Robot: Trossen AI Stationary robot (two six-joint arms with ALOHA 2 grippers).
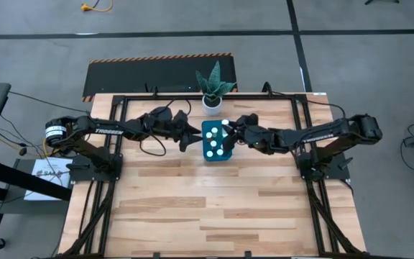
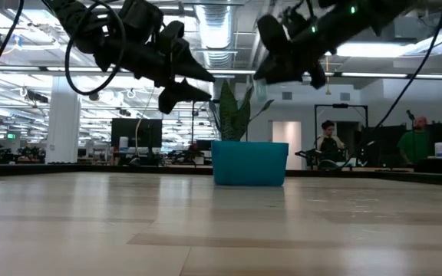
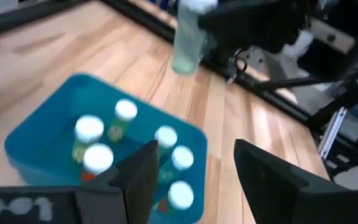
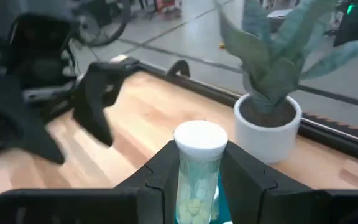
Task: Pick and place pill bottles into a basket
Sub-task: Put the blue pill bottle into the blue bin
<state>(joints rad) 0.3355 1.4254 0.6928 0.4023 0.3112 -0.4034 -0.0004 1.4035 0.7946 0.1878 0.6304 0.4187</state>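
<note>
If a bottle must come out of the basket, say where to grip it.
Probably grip a bottle by its white cap, from straight above: they stand upright, close together, and the basket walls block the sides.

Open-plan office/lab: desks w/ monitors (image 2: 136, 132)

The high view looks straight down on the whole table (image 1: 214, 208). The low view sits at tabletop level, facing across to the basket (image 2: 249, 162) and the room behind. Each wrist view looks closely past its own fingers; both catch the basket area the high view shows.
</note>
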